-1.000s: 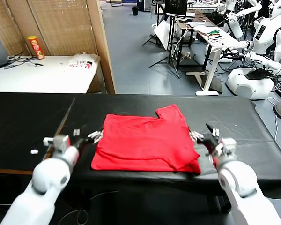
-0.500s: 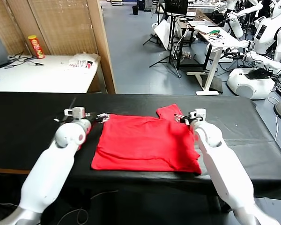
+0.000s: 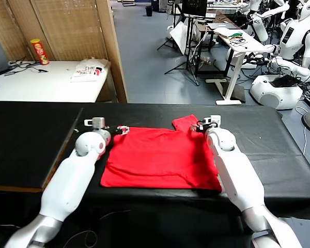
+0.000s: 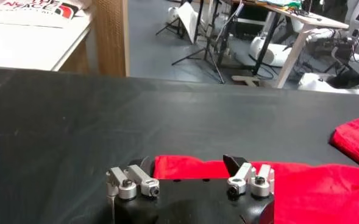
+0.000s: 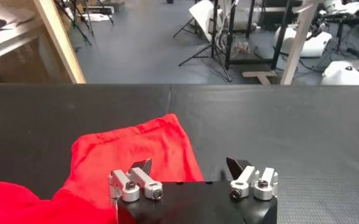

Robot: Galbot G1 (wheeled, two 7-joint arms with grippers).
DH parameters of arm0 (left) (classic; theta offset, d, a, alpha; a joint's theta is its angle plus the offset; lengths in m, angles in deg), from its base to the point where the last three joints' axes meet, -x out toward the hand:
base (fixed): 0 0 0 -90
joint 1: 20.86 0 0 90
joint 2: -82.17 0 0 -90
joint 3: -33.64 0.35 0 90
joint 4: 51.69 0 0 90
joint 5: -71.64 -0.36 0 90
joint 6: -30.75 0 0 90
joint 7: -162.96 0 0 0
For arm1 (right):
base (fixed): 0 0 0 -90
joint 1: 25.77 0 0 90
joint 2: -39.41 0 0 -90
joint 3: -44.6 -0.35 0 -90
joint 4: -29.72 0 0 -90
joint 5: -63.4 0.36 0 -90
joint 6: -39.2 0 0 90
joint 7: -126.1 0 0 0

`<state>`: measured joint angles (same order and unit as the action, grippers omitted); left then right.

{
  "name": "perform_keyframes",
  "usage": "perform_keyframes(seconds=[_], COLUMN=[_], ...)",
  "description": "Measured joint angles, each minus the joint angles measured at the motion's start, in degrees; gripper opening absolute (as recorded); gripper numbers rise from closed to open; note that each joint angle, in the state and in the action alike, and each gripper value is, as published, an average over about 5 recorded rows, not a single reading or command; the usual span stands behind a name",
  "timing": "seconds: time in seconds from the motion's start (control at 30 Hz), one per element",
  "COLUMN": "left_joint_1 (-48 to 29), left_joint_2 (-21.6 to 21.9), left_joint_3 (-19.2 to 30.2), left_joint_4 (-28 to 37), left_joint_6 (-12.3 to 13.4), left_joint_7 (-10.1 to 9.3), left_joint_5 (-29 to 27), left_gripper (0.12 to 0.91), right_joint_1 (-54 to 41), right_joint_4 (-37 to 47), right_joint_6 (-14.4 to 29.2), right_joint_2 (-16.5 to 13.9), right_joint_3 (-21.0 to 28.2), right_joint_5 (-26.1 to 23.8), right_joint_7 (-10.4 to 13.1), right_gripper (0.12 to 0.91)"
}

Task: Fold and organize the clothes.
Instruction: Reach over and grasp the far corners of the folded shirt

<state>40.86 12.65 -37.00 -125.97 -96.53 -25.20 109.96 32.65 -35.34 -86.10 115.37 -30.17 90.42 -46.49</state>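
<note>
Left gripper (image 3: 120, 129) now reaching forward to the red T-shirt's (image 3: 160, 157) far left corner, right gripper (image 3: 201, 125) up at its far sleeve, both off the near edge

floor (image 3: 155, 62): grey | black table (image 3: 31, 129) | white desk (image 3: 46, 82) | bamboo screen (image 3: 67, 26)

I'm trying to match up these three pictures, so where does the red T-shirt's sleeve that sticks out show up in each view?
Head view: the bright red cotton T-shirt's sleeve juts from the far right corner, beside the right gripper.
Left wrist view: a red lobe at the picture's right edge, apart from the left gripper.
Right wrist view: centre, just ahead of the open fingers.
Shared landmark: the black table.
</note>
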Motion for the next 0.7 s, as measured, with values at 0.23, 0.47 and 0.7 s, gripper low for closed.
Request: perform_keyframes(seconds=[0.23,0.47,0.7], left_joint_1=[-0.5,-0.9,-0.9], left_joint_2=[-1.4,-2.3,-2.3], left_joint_3=[-0.1,-0.4,-0.7], left_joint_4=[3.3,5.7,6.5], left_joint_6=[0.4,1.1,1.4], left_joint_7=[0.65,1.18,1.49], left_joint_5=[-1.5,-2.9,-3.5], left_gripper=[0.666,0.288,0.145], right_joint_1=[-0.1,0.4,1.4], right_joint_4=[0.9,1.2,0.6], right_joint_6=[0.3,0.4,3.5], right_joint_2=[0.6,1.1,1.3], right_joint_3=[-0.8,-1.2,-1.6], right_joint_5=[0.4,0.5,0.2], right_joint_7=[-0.2,-1.1,-2.4], right_gripper=[0.790,0.518,0.177])
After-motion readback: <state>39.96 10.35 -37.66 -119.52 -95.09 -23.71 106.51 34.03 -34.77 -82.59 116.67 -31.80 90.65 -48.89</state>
